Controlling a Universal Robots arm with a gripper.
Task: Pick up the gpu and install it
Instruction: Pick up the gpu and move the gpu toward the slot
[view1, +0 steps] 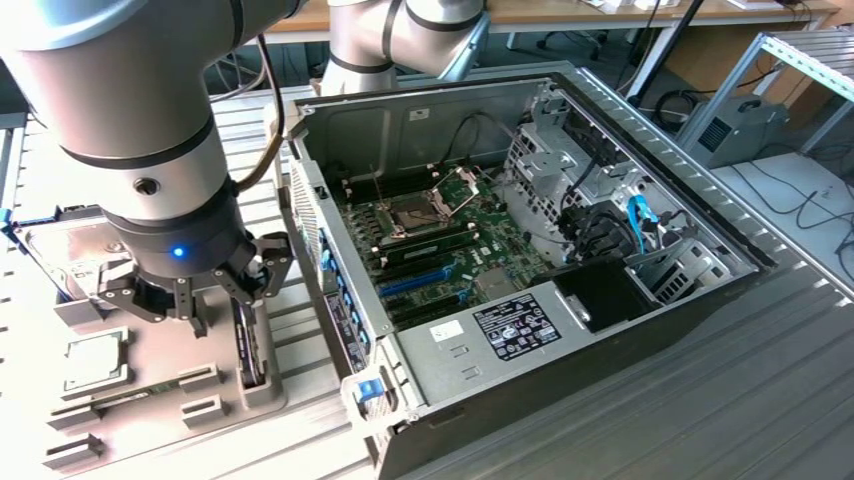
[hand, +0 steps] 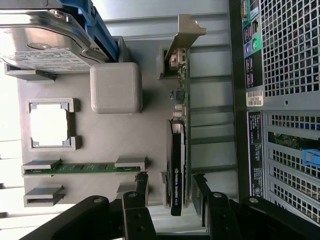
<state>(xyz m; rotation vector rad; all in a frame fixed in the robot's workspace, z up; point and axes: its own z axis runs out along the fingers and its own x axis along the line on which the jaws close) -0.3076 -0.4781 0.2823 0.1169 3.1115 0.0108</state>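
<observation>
The gpu (hand: 178, 150) is a slim dark card with a silver end bracket, standing on edge in a slot of the grey parts holder (hand: 100, 140). My gripper (hand: 170, 187) is open, one finger on each side of the card's end away from the bracket, with a gap on both sides. In the exterior view the gripper (view1: 211, 300) hangs low over the holder, just beside the open computer case (view1: 694, 300), and the gpu (view1: 247, 345) shows as a thin dark strip under the fingers.
On the holder also sit a silver hard drive (hand: 45, 42), a square processor chip (hand: 49, 125), a green memory stick (hand: 75, 169) and a grey block (hand: 116, 87). The case's perforated rear panel (hand: 290, 60) stands close beside the card. Blue slots (view1: 414, 280) lie on the motherboard.
</observation>
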